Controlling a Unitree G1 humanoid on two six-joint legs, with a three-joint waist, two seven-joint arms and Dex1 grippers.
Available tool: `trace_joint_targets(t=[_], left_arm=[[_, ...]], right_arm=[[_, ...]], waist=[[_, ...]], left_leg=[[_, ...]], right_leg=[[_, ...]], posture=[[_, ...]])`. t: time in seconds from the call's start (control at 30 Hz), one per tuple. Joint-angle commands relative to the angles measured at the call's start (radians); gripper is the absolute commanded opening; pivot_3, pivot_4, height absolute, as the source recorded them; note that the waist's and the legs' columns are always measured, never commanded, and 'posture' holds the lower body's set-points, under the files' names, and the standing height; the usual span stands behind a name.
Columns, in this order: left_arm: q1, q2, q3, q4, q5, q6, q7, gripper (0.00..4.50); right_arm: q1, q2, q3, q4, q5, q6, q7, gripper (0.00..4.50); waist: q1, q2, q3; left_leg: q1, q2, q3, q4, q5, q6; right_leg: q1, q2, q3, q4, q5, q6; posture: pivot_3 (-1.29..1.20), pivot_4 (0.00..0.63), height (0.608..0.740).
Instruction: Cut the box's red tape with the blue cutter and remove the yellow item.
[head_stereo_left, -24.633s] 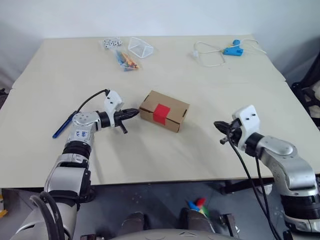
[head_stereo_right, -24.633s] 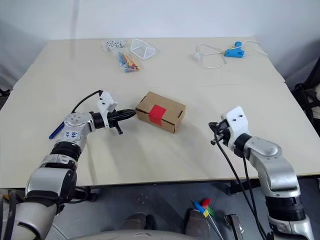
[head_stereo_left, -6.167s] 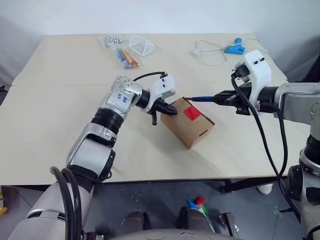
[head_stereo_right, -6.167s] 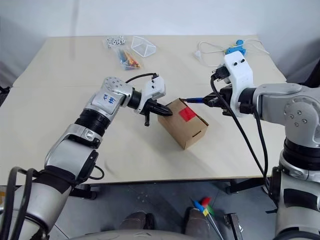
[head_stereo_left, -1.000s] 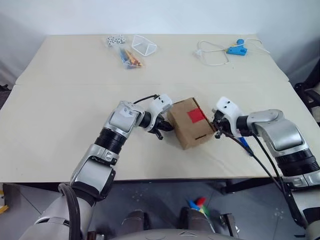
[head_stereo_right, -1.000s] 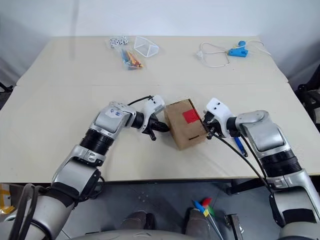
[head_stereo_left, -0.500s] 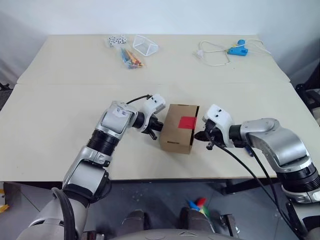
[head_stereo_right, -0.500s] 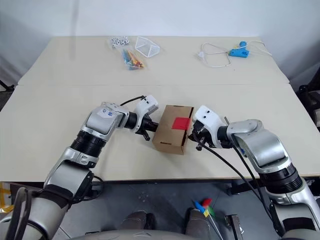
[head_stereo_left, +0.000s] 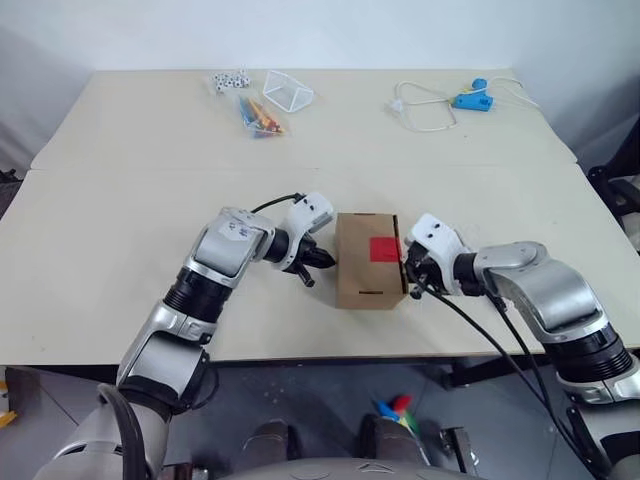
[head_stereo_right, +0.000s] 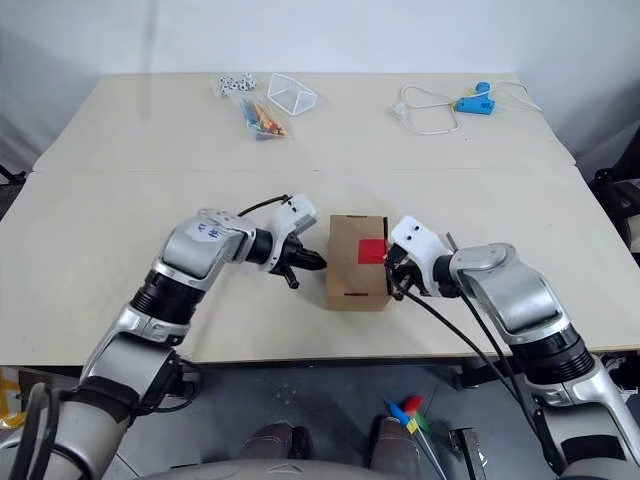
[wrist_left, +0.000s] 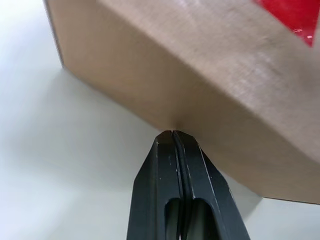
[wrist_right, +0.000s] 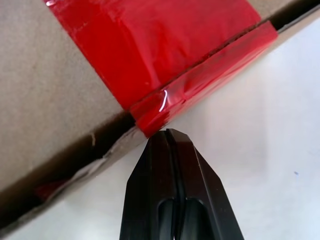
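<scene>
Right wrist view: closed right gripper (wrist_right: 170, 131) touches the red tape (wrist_right: 150, 55); left wrist view: closed left gripper (wrist_left: 172, 132) touches the box (head_stereo_left: 368, 262).

The box (head_stereo_left: 369, 259) is a small brown cardboard carton lying flat on the tabletop near its front edge, about mid-width, its long sides running near to far. The red tape (head_stereo_left: 385, 249) is a bright square patch on the box's top, at its right edge, folding down over the flap seam there (wrist_right: 165, 70). A slot shows in the near face.
</scene>
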Motion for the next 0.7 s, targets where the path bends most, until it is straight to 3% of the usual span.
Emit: trace_joint_targets(t=[0.03,0.37,0.47,0.57,0.7], left_arm=[[0.004,0.02,-0.008,-0.034,-0.019,0.0,0.005,0.0],[-0.033,0.058,0.094,0.084,-0.023,-0.13,0.069,0.0],[-0.08,0.08,0.129,0.161,-0.021,-0.232,0.061,0.0],[-0.125,0.098,0.14,0.215,-0.032,-0.317,0.015,0.0],[-0.183,0.094,0.121,0.232,-0.059,-0.385,-0.102,0.0]], right_arm=[[-0.022,0.003,-0.013,-0.05,0.01,-0.008,0.001,0.01],[-0.014,-0.1,-0.078,-0.014,-0.061,-0.077,-0.036,0.01],[-0.026,-0.136,-0.156,-0.035,-0.028,-0.033,-0.034,0.54],[-0.026,-0.158,-0.23,-0.098,0.019,0.036,-0.03,1.5],[-0.043,-0.137,-0.357,-0.23,0.119,0.279,-0.067,2.9]], waist=[[0.0,0.0,0.0],[0.002,0.0,0.0],[0.002,0.0,0.0],[0.002,0.0,0.0],[0.004,0.0,0.0]], left_leg=[[0.0,0.0,0.0,0.0,0.0,0.0],[0.0,0.0,0.0,0.0,0.0,0.0],[0.0,0.0,0.0,0.0,0.0,0.0],[0.0,0.0,0.0,0.0,0.0,0.0],[0.0,0.0,0.0,0.0,0.0,0.0]], right_leg=[[0.0,0.0,0.0,0.0,0.0,0.0],[0.0,0.0,0.0,0.0,0.0,0.0],[0.0,0.0,0.0,0.0,0.0,0.0],[0.0,0.0,0.0,0.0,0.0,0.0],[0.0,0.0,0.0,0.0,0.0,0.0]], posture=[[0.0,0.15,0.74],[0.0,0.15,0.74],[0.0,0.15,0.74],[0.0,0.15,0.74],[0.0,0.15,0.74]])
